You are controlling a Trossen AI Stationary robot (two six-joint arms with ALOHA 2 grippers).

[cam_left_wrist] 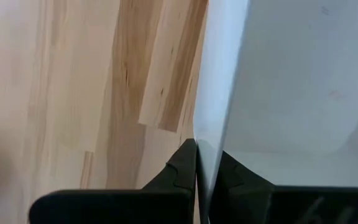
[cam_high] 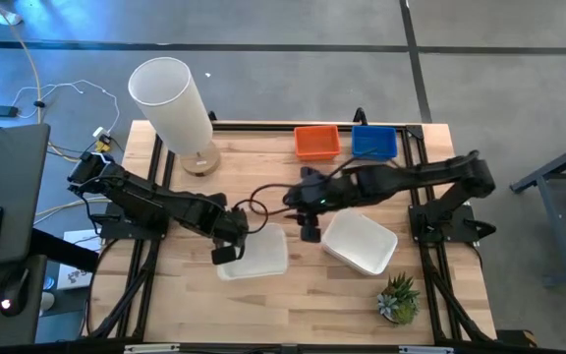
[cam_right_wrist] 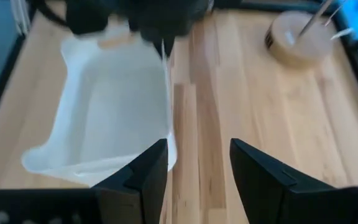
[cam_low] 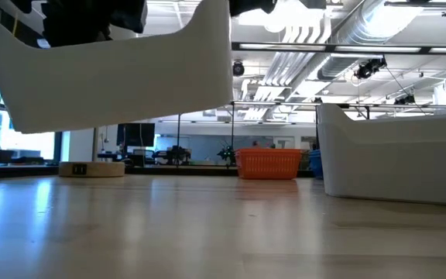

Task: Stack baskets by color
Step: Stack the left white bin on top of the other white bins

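My left gripper [cam_high: 226, 252] is shut on a white basket [cam_high: 255, 254] near the table's middle. In the low view this basket [cam_low: 114, 70] hangs above the tabletop. My right gripper [cam_high: 310, 232] hovers open just to the right of it, nothing between its fingers [cam_right_wrist: 149, 171]. A second white basket [cam_high: 360, 243] stands on its bottom to the right. An orange basket [cam_high: 317, 142] and a blue basket [cam_high: 374, 142] stand side by side at the far edge. My left gripper pinches the white basket's far side wall at its rim, one finger [cam_left_wrist: 182, 168] outside and one inside. The fingers come from above, pointing down. The basket is lifted clear of the table, slightly tilted, its right end higher.
A tall white cylinder lamp [cam_high: 170, 98] stands on its round base at the far left corner. A small potted plant [cam_high: 398, 298] sits at the near right. Bare wood [cam_high: 195, 305] lies along the near edge.
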